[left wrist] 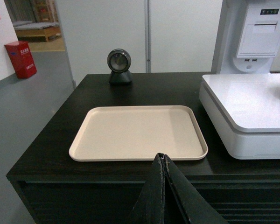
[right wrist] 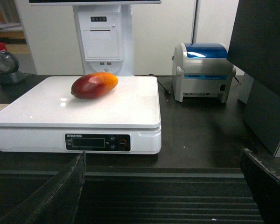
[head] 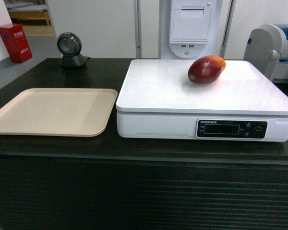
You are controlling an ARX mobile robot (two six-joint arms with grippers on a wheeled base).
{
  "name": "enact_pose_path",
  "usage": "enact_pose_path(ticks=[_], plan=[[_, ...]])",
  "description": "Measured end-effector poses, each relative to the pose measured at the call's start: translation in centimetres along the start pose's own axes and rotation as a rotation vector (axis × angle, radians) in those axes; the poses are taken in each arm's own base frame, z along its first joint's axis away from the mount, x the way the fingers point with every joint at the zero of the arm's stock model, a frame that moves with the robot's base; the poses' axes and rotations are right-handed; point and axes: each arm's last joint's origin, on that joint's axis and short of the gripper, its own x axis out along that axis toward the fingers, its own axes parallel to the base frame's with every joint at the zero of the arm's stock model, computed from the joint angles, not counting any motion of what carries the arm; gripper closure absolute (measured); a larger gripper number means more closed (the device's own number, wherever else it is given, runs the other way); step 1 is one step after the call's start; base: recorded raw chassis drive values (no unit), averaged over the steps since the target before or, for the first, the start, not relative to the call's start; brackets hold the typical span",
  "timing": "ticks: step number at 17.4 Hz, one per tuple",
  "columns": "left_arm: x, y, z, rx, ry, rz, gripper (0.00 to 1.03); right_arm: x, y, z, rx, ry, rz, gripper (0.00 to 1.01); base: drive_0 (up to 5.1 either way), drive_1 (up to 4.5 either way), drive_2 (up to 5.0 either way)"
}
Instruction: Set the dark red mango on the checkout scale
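While the left gripper (left wrist: 164, 161) hangs in front of the checkout (left wrist: 51, 140) with its two dark fingers pressed flat together and nothing between them, the right gripper (right wrist: 165, 186) is spread wide — one finger (right wrist: 60, 193) low at the left of its wrist view, the other at the far right edge, the gap between them bare. Both sit short of the counter's front edge, above the ribbed face.

Past the left fingertips lies the beige tray (left wrist: 84, 147), flat on the dark top, just beside the scale (head: 153, 124) but not touching it. Behind the tray stands a small round scanner (left wrist: 119, 65).

Beyond the right gripper the scale faces forward, its black display panel (right wrist: 98, 142) dark. The mango (head: 206, 69) rests on its side on the white platform — toward the rear, right of centre in the head view, its orange-yellow end pointing right. To the right of the scale sits a blue-topped printer (right wrist: 203, 70), and a white terminal (right wrist: 102, 37) rises behind.
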Motion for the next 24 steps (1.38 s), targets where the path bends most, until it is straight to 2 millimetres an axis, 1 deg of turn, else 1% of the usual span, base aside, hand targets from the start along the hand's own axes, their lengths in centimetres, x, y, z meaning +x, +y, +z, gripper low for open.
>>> enact_pose_path(ticks=[1, 2, 10, 16, 18, 19, 20, 21, 24], plan=[[-0.2, 0.0, -0.3, 0.0, -0.033, 0.0, 1.01, 0.0, 0.0, 0.0, 0.0, 0.0, 0.0, 0.03, 0.0, 0.0, 0.0], [-0.3, 0.0, -0.7, 0.0, -0.005, 0.0, 1.01, 0.0, 0.0, 0.0, 0.0, 0.0, 0.0, 0.03, 0.0, 0.0, 0.0], [-1.8, 0.0, -0.5, 0.0, -0.019, 0.0, 1.01, 0.0, 0.0, 0.0, 0.0, 0.0, 0.0, 0.03, 0.0, 0.0, 0.0], [-2.4, 0.0, -0.6, 0.0, -0.016, 0.0, 1.01, 0.0, 0.0, 0.0, 0.0, 0.0, 0.0, 0.03, 0.0, 0.0, 0.0], [-3.1, 0.0, -1.3, 0.0, 0.04, -0.004, 1.01, 0.0, 0.0, 0.0, 0.0, 0.0, 0.0, 0.03, 0.0, 0.0, 0.0], [-3.4, 0.0, -0.8, 0.0, -0.019, 0.0, 1.01, 0.0, 0.0, 0.0, 0.0, 0.0, 0.0, 0.03, 0.0, 0.0, 0.0], [-3.4, 0.0, -0.6, 0.0, -0.021, 0.002, 1.01, 0.0, 0.0, 0.0, 0.0, 0.0, 0.0, 0.03, 0.0, 0.0, 0.0], [-3.4, 0.0, -1.0, 0.0, 0.002, 0.0, 1.01, 0.0, 0.0, 0.0, 0.0, -0.001, 0.0, 0.03, 0.0, 0.0, 0.0], [-3.4, 0.0, -0.9, 0.0, -0.003, 0.001, 1.01, 0.0, 0.0, 0.0, 0.0, -0.001, 0.0, 0.03, 0.0, 0.0, 0.0]])
